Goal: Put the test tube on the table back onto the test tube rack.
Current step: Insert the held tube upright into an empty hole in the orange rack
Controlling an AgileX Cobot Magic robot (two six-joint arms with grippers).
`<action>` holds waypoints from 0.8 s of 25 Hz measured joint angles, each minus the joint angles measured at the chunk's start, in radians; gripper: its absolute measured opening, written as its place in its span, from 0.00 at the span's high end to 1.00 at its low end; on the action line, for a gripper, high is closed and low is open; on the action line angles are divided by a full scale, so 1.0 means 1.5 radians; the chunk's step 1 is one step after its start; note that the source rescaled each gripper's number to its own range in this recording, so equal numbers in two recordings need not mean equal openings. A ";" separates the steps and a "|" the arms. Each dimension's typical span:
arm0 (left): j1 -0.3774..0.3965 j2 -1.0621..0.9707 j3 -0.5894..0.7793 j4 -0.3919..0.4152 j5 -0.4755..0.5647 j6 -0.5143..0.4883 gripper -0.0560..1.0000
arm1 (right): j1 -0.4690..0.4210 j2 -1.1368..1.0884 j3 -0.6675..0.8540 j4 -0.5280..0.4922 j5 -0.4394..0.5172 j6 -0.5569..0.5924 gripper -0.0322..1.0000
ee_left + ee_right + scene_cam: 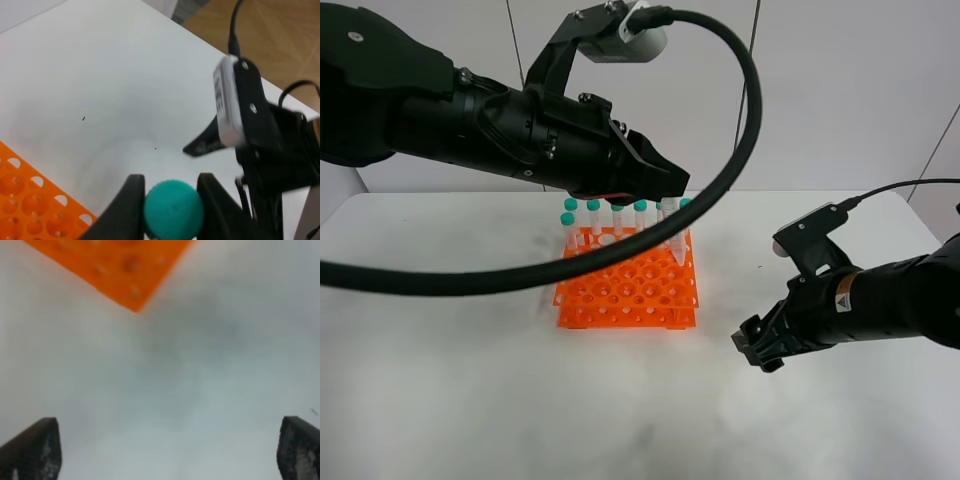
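Observation:
The test tube hangs upright, its pointed tip still well above the orange test tube rack. My left gripper is shut on its top. In the left wrist view the teal cap sits pinched between the two black fingers, with a corner of the rack beside it. My right gripper hovers low over the table, to the right of the rack. Its fingertips stand wide apart with nothing between them, and the rack corner lies ahead.
Several other teal-capped tubes stand in the rack's back row. A thick black cable loops from the left arm over the rack. The right arm's camera housing shows in the left wrist view.

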 joint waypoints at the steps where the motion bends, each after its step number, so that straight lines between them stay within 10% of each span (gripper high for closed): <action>1: 0.000 0.000 0.000 0.000 0.000 0.000 0.95 | -0.013 0.000 -0.010 -0.008 0.025 0.000 0.05; 12: 0.000 0.000 0.000 0.000 0.005 0.000 0.95 | -0.140 0.002 -0.132 -0.162 0.191 0.108 0.05; 20: 0.000 0.000 0.000 0.001 0.006 0.000 0.95 | -0.284 0.002 -0.155 -0.043 0.207 0.026 0.05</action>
